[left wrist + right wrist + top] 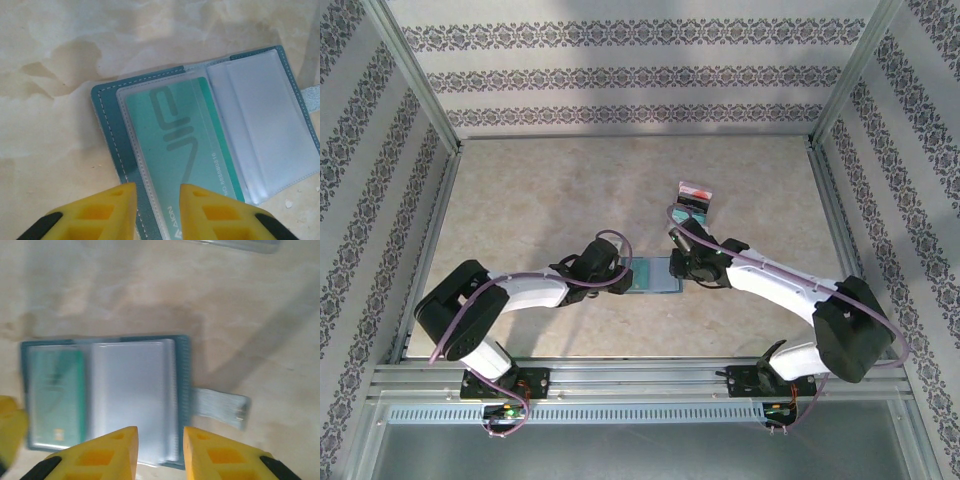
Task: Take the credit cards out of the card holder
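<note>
The card holder (655, 276) lies open and flat on the table (520, 200) between both grippers, with a teal credit card (172, 145) in the clear pocket on the left arm's side. The left gripper (156, 192) hovers over that card's end, fingers slightly apart and holding nothing. The right gripper (160, 437), also parted and empty, sits at the bare page's edge. The right should probably pin that page while the left catches only the card, not its sleeve, and slides it out flat.

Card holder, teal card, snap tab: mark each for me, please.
card holder (110, 130): left wrist view, on its stitched teal left border.
teal card (182, 142): left wrist view, mid-card under the clear pocket.
snap tab (220, 407): right wrist view, middle of the strap.
</note>
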Controlling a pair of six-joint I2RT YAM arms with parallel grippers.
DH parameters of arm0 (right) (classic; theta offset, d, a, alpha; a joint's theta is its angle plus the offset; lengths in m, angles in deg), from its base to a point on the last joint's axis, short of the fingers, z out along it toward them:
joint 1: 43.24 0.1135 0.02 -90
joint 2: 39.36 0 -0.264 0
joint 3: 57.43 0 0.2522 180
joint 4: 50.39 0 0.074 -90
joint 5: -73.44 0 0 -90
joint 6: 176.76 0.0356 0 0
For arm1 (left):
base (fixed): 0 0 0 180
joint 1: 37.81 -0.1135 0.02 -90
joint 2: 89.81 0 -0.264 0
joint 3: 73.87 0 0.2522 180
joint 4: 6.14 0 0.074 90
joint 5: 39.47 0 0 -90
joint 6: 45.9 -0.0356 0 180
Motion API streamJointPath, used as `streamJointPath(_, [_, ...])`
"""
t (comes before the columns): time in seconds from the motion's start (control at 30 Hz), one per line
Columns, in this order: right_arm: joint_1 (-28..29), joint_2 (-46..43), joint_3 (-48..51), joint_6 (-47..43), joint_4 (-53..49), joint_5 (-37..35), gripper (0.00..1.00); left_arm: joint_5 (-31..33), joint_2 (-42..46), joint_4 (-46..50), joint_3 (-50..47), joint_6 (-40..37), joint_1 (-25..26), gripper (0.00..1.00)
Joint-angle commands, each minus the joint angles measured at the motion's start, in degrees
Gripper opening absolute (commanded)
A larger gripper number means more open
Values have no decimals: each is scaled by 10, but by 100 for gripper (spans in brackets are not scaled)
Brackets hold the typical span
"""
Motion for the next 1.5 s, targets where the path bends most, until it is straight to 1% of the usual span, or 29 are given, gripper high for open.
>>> streamJointPath(0.0, [-3,25,-5,9,64,89,29,-9,-17,-39,9,18,8,24])
streamJointPath(0.13, [-4,71,-12,20,111,143,25,-12,-31,-52,7,32,6,22])
streamJointPath(0.3, [-4,121,-26,26,136,172,22,-10,-32,-54,-1,44,2,20])
streamJointPath(0.43, [-6,137,-27,29,139,164,21,-8,-28,-53,-8,47,1,20])
streamJointPath(0.7, [-6,150,-16,39,169,179,21,-14,-33,-52,-7,52,1,19])
streamJointPath(1.0, [-7,157,-1,44,169,163,21,-15,-29,-46,-6,50,1,20])
streamJointPath(1.17, [-6,167,-1,44,167,160,23,-16,-30,-47,-6,52,1,20])
streamJointPath(1.27, [-6,171,-1,45,163,155,26,-16,-30,-46,-6,52,1,19])
streamJointPath(1.47, [-7,177,-2,47,155,150,27,-15,-30,-46,-6,52,1,19])
